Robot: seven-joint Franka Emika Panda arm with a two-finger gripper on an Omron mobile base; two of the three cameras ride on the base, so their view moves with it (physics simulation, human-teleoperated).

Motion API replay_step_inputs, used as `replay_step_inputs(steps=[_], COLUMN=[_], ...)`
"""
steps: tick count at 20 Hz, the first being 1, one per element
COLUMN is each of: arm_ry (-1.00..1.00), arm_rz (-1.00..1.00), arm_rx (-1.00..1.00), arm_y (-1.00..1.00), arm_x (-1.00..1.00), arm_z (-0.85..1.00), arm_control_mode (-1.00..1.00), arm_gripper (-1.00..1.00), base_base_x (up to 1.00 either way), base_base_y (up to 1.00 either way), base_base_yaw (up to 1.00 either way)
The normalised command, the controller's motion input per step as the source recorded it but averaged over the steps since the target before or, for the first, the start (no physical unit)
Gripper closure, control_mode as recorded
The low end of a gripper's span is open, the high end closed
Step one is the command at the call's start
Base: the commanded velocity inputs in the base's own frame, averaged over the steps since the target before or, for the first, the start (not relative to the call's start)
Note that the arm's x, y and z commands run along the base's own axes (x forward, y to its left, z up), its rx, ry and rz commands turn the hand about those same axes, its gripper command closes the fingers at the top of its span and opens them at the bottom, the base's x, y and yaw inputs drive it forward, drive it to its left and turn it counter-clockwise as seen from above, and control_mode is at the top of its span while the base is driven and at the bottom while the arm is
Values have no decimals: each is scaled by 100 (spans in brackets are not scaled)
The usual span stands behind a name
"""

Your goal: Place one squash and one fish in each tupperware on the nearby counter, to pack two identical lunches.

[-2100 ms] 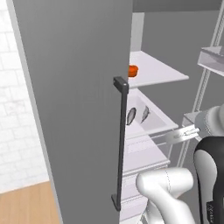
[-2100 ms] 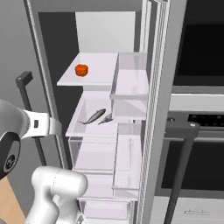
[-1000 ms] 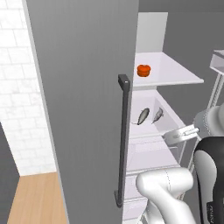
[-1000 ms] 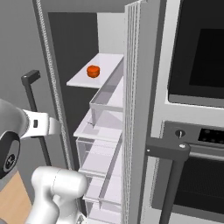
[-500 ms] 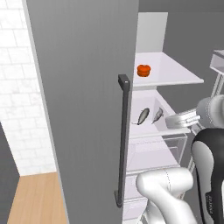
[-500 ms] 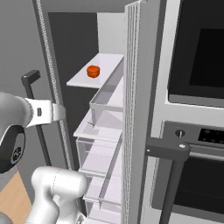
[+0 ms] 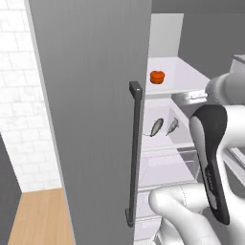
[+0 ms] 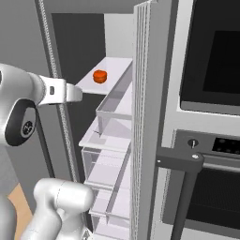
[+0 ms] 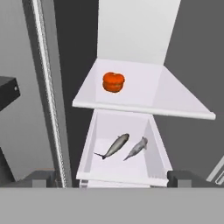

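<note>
Gripper: I see the two dark fingertips [image 9: 38, 178] at the bottom corners of the hand view, spread as wide as they go, nothing between them. Gripper [image 9: 112, 179] is in front of the open fridge, touching nothing.

Squash: one orange squash [image 9: 113, 82] sits on the white upper shelf [image 9: 175, 98], toward its left side. Same squash in the left base view [image 7: 157, 76] and the right base view [image 8: 99, 76], alone on that shelf.

Fish: I count two grey fish in the white drawer [image 9: 89, 151] just under the shelf. Left fish [image 9: 114, 145] is the bigger-looking one, tail pointing lower left. Right fish [image 9: 136, 148] lies beside it, roughly parallel, close but I can't tell if they touch. Both also in the left base view, left fish [image 7: 156, 127] and right fish [image 7: 172, 126].

Fridge door: grey door [image 7: 91, 110] stands open on the left, dark vertical handle [image 7: 133, 153] on its edge.

Arm: white arm [image 7: 210, 153] comes up on the right of the left base view, forearm pointing into the fridge.

Oven: black built-in oven [image 8: 211, 61] to the right of the fridge, dark handle bar [image 8: 180, 161] below it.

Floor: light wood floor [image 7: 36, 217] by the white tile wall [image 7: 21, 95].
</note>
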Motion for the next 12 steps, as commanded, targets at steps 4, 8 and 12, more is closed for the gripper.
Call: replay_step_inputs(steps=[4, 8, 12], arm_ry=[0, 0, 3], arm_rz=[-13, -1, 0], arm_rx=[0, 0, 0], arm_y=[-52, -1, 0], arm_x=[66, 92, 79], arm_z=[0, 0, 0], arm_control_mode=[-100, -100, -100], arm_gripper=[-100, -100, -100], base_base_x=[0, 0, 0], base_base_y=[0, 0, 0], base_base_yaw=[0, 0, 0])
